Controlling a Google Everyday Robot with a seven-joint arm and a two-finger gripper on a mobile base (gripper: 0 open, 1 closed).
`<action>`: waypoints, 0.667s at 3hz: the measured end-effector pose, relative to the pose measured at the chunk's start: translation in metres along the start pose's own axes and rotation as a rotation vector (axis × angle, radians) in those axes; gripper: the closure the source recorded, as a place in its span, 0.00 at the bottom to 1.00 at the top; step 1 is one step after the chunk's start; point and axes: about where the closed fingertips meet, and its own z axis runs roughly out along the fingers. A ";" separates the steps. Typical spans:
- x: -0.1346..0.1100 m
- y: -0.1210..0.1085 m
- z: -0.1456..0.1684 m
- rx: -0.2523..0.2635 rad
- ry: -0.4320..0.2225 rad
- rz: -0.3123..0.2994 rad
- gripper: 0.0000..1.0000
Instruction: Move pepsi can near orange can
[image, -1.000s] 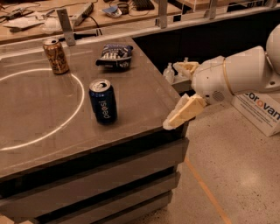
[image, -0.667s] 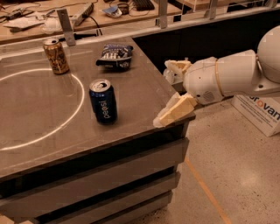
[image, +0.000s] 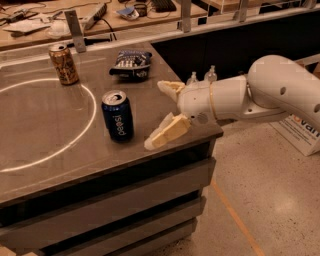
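Observation:
The pepsi can (image: 118, 115) stands upright on the grey table (image: 45, 130), near its right front part, dark blue with white lettering and a silver top. The orange can (image: 63, 63) stands upright at the table's back left. My gripper (image: 157, 114) is just right of the pepsi can, over the table's right edge, open and empty, with one cream finger (image: 169, 132) near the front and the other finger (image: 169, 88) farther back. A small gap separates it from the can.
A dark blue snack bag (image: 131, 64) lies at the back of the table, behind the pepsi can. A white circle line (image: 85, 131) is marked on the tabletop. A cluttered workbench (image: 100, 15) stands behind. Two small bottles (image: 202, 76) sit beyond the right edge.
My gripper has moved left from beyond the table's right edge toward the pepsi can. The cans and the bag have not moved.

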 end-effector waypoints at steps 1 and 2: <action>0.002 -0.004 0.038 -0.055 -0.062 0.026 0.00; -0.006 -0.007 0.065 -0.104 -0.131 0.033 0.11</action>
